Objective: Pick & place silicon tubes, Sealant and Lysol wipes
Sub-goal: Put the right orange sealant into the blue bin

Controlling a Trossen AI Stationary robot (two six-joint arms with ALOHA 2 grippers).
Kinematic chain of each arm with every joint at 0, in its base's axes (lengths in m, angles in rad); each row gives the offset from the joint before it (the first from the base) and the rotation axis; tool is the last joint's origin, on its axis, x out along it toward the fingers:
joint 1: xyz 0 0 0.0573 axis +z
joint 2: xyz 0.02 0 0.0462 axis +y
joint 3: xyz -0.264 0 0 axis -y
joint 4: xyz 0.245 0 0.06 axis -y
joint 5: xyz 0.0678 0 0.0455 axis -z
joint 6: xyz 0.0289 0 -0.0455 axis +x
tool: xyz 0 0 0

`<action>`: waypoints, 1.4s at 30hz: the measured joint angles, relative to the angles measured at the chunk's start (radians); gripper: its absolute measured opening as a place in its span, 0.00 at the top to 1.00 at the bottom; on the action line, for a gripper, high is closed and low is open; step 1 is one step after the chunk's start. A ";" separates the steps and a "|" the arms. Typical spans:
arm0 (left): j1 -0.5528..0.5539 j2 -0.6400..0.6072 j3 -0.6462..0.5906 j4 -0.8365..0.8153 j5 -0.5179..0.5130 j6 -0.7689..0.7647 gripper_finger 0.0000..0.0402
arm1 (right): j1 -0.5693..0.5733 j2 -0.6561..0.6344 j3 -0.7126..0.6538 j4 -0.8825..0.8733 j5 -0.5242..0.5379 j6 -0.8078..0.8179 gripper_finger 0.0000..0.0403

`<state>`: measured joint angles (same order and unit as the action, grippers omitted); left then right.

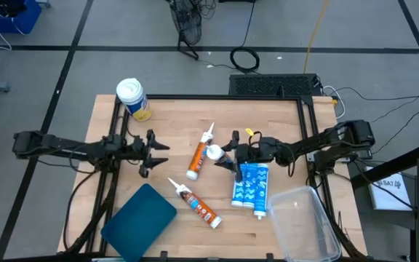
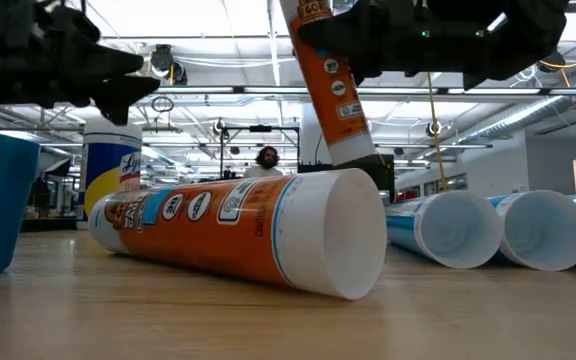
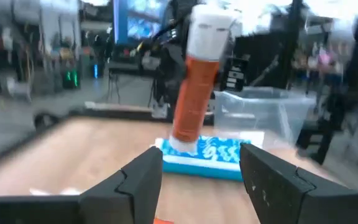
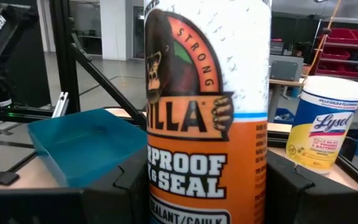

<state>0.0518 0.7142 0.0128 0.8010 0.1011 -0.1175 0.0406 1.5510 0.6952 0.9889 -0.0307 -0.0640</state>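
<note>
One orange sealant tube (image 1: 211, 153), standing upright, is clenched in the right gripper (image 1: 229, 155), with the clear bin (image 1: 308, 222) near-right of it, while the left gripper (image 1: 153, 153) waits released.

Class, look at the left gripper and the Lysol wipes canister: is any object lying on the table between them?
Nothing visible does. The Lysol wipes stand at the table's far left corner, and the left gripper, jaws open, has only bare wood between.

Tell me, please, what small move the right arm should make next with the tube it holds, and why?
Probably carry it toward the left gripper, to hand it over. The right gripper is shut on the orange sealant tube, which the low view shows lifted off the table, and the left gripper sits open nearby, facing it.
</note>
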 joint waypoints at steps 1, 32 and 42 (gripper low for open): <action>-0.004 0.034 0.000 0.039 -0.034 -0.048 0.47 | 0.000 0.012 0.008 0.006 0.000 0.000 0.52; -0.158 0.674 0.609 0.078 -0.265 0.344 0.37 | -0.013 0.208 0.164 0.032 0.053 -0.026 0.52; -0.182 0.619 0.623 -0.023 -0.226 0.397 0.45 | 0.011 0.208 0.169 0.032 0.058 -0.062 0.53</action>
<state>-0.1305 1.3335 0.6357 0.7784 -0.1246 0.2794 0.0520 1.7588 0.8638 1.0210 0.0276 -0.1263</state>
